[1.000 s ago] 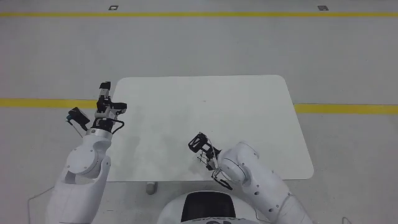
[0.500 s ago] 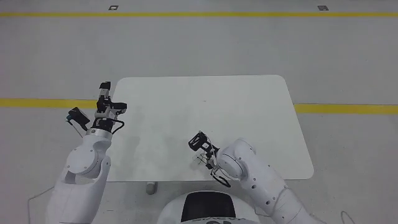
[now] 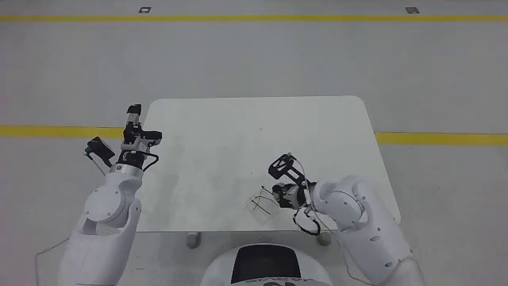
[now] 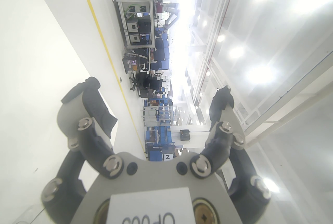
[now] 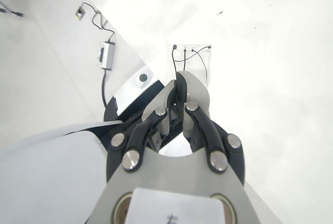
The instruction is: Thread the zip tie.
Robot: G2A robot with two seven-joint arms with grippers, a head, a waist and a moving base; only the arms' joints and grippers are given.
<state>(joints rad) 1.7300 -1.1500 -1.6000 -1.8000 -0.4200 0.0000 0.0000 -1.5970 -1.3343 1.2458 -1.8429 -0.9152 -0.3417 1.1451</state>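
Note:
Several thin black zip ties (image 5: 201, 60) lie on a small clear sheet (image 5: 209, 53) near the table's front edge, also seen in the top view as zip ties (image 3: 260, 201). My right gripper (image 5: 178, 77) is shut on one black zip tie (image 5: 173, 58), whose head end sticks out past the fingertips over the sheet. In the top view the right gripper (image 3: 275, 197) sits just right of the ties. My left gripper (image 4: 156, 90) is open with nothing between its fingers, and it points level and away at the table's left edge (image 3: 132, 119).
The white table (image 3: 254, 127) has bare room across its middle and back. On the floor beside the table's front corner lies a grey power adapter (image 5: 105, 56) with a black cable.
The right arm has swung out to the right and its wrist has turned, so the zip ties now show to the left of its gripper. The left arm has not moved.

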